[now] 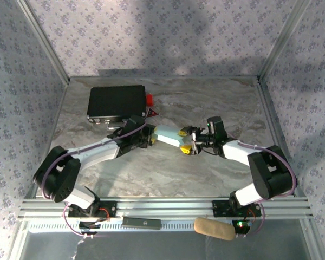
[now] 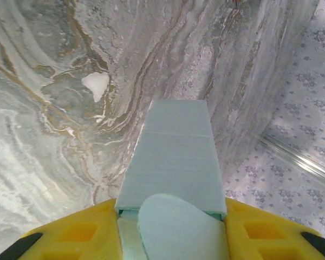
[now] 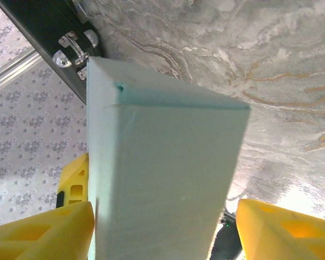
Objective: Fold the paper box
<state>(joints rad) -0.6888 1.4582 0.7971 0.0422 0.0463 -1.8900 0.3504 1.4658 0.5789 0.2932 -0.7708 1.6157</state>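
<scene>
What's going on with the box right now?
The left gripper is clamped on one end of the pale-blue paper box, a rounded flap between its fingers. The right gripper straddles the other end, jaws open, clear of it on one side. The black case sits behind them on the table.

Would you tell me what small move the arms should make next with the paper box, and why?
Probably draw the right gripper back off the paper box: its fingers stand apart with a gap on one side, while the left gripper clamps the other end, where a rounded flap sticks out untucked.
</scene>
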